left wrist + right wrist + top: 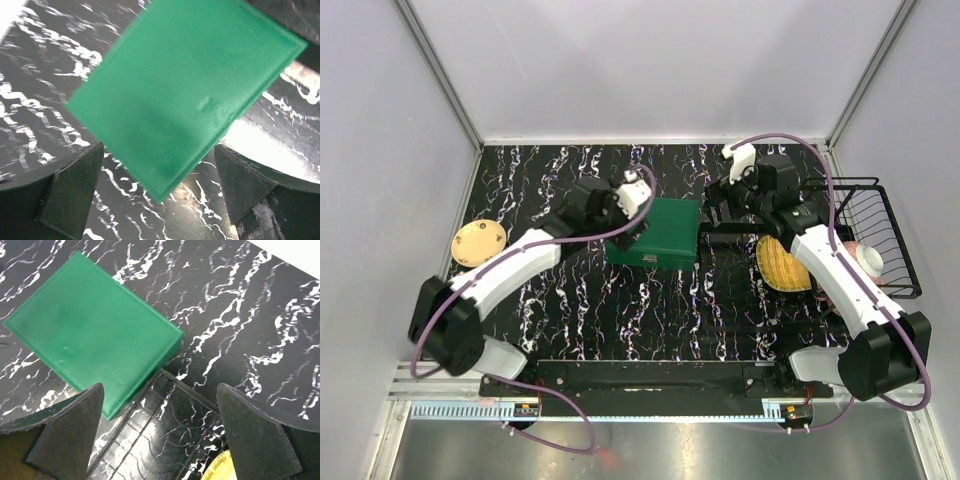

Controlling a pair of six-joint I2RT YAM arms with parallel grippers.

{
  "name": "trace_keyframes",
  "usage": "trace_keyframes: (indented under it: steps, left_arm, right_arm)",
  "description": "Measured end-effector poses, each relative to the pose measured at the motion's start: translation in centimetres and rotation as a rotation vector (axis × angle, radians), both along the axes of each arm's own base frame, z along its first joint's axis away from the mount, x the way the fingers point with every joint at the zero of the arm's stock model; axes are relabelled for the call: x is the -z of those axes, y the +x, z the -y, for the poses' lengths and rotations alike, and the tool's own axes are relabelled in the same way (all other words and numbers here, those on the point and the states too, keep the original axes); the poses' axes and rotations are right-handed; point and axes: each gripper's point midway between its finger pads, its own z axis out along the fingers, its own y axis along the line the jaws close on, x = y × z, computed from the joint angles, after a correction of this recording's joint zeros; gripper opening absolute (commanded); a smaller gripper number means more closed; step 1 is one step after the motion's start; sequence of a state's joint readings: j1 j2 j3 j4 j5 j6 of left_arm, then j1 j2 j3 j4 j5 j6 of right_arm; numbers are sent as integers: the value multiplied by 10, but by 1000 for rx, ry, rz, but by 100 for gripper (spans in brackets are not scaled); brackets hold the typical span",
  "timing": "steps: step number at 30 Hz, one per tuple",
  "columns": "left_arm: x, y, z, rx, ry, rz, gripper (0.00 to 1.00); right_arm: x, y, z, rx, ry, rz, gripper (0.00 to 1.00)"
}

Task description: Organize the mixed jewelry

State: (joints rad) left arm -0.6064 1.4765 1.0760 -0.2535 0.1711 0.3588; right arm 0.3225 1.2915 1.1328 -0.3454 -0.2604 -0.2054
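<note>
The closed green box lies in the middle of the black marbled table. No loose jewelry shows in any view. My left gripper is open above the box's left edge. In the left wrist view a corner of the box lies between the spread fingers, which touch nothing. My right gripper is open just right of the box. In the right wrist view its fingers hang apart over a black wire rack that lies against the box.
A yellow woven oval mat lies right of the box, its edge in the right wrist view. A tan round disc lies at far left. A black wire basket holding a pink-white object stands at the right edge.
</note>
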Motion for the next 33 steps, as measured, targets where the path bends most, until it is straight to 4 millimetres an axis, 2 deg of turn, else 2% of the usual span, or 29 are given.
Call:
trace_keyframes:
  steps: [3,5,8,10,13,16,19,23,33]
  left_arm:
    - [-50,6,-19,-79,-85,97,99]
    - [-85,13,-40,-164,-150,171,99]
    - [-122,26,-74,-300,-226,239,99]
    - [-138,35,-100,-402,-270,266,99]
    - [-155,47,-138,-541,-312,292,99]
    - [-168,52,-157,-617,-341,312,99]
    - [-179,55,-169,-669,-373,327,99]
    - [-185,55,-179,-715,-400,334,99]
    - [-188,55,-183,-752,-432,335,99]
  right_arm:
    - [-10,8,8,55,-13,27,100]
    - [-21,13,12,90,-13,53,100]
    - [-47,23,19,151,-10,108,100]
    - [-72,31,25,193,-4,163,100]
    - [-104,40,35,263,2,236,100]
    - [-122,46,45,330,3,280,100]
    - [-129,50,53,384,-1,306,100]
    - [-134,53,58,418,5,331,100]
    - [-137,54,60,437,15,349,100]
